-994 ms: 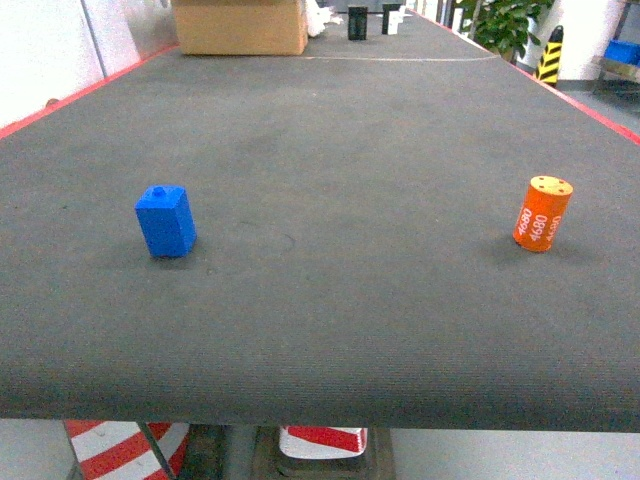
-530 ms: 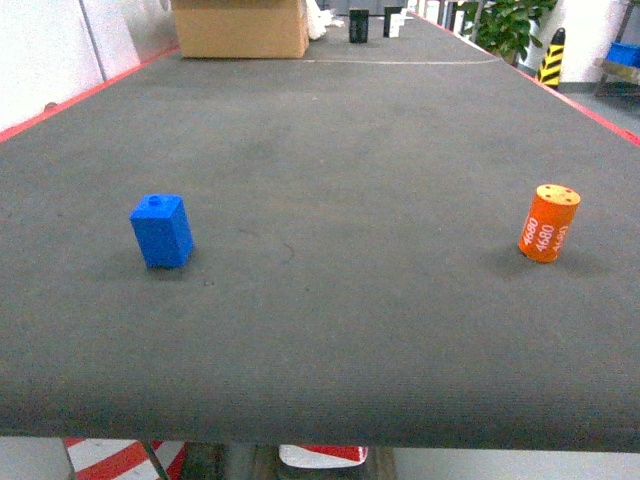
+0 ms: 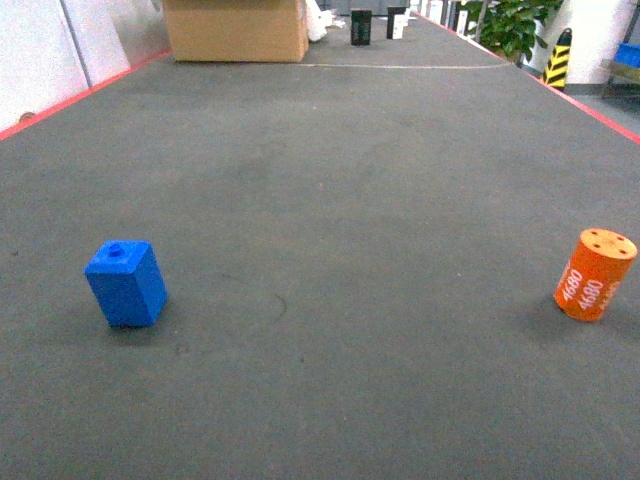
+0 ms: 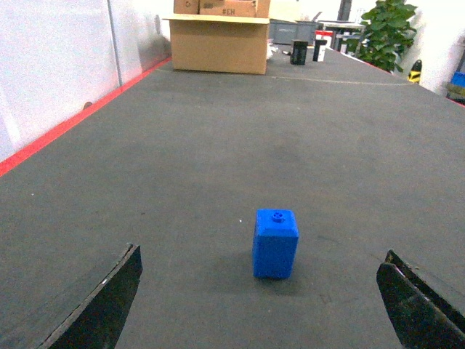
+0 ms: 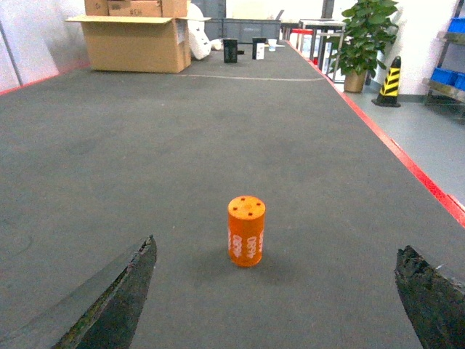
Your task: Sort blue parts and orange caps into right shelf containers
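Note:
A blue part (image 3: pixel 125 284), a small block with a stud on top, stands upright on the dark table at the left. An orange cap (image 3: pixel 596 274) with pale digits stands upright at the far right. Neither gripper shows in the head view. In the left wrist view my left gripper (image 4: pixel 258 309) is open, and the blue part (image 4: pixel 275 243) stands ahead of it, between the lines of its fingers and untouched. In the right wrist view my right gripper (image 5: pixel 276 302) is open, with the orange cap (image 5: pixel 246 231) ahead of it, slightly left of centre. Blue crates (image 5: pixel 444 75) on a rack show far off to the right.
The grey-topped table (image 3: pixel 330 180) has red edges and runs far ahead. A cardboard box (image 3: pixel 236 28) and small black items (image 3: pixel 361 24) stand at its far end. A potted plant (image 5: pixel 365 40) and a striped bollard (image 5: pixel 387 80) stand on the floor beyond the right edge.
The head view has moved forward over the table. Both pieces now sit lower and wider apart in it, and the table's front edge has dropped out of view.

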Robot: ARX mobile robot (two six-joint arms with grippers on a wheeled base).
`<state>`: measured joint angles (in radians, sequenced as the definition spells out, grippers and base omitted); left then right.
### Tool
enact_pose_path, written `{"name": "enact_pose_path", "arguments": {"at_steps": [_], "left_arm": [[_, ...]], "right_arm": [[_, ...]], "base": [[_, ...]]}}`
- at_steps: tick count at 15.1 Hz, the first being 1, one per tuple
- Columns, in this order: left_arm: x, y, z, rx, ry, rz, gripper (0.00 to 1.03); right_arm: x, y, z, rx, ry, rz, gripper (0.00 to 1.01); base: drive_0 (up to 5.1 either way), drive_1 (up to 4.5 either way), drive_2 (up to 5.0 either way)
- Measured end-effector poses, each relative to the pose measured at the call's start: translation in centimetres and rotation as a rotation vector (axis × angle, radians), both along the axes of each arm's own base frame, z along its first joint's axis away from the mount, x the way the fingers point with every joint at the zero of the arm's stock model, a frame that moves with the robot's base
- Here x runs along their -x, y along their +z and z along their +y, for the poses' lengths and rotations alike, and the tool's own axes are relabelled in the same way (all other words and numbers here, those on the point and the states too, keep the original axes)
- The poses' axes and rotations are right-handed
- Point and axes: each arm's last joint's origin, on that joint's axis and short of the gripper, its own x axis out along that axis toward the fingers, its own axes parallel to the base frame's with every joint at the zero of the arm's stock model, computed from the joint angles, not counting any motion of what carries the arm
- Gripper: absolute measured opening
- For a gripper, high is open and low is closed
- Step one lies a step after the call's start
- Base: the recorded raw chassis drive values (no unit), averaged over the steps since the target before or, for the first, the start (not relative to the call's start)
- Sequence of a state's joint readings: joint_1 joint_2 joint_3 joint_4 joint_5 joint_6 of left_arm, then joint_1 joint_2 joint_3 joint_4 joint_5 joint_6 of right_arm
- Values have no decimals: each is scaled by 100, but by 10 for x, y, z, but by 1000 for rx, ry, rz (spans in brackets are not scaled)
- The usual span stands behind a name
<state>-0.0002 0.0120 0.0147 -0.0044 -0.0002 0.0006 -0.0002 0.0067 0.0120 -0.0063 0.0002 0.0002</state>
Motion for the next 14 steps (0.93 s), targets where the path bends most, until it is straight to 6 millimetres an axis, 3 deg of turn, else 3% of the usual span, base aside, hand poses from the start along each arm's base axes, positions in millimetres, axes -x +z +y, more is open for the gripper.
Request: {"name": "enact_pose_path", "arguments": {"at_steps": [14], "left_arm": [[0,0,0,0,0,0,98]], "right_arm": [[0,0,0,0,0,-1,98]], "base": [[1,429,-426]]}}
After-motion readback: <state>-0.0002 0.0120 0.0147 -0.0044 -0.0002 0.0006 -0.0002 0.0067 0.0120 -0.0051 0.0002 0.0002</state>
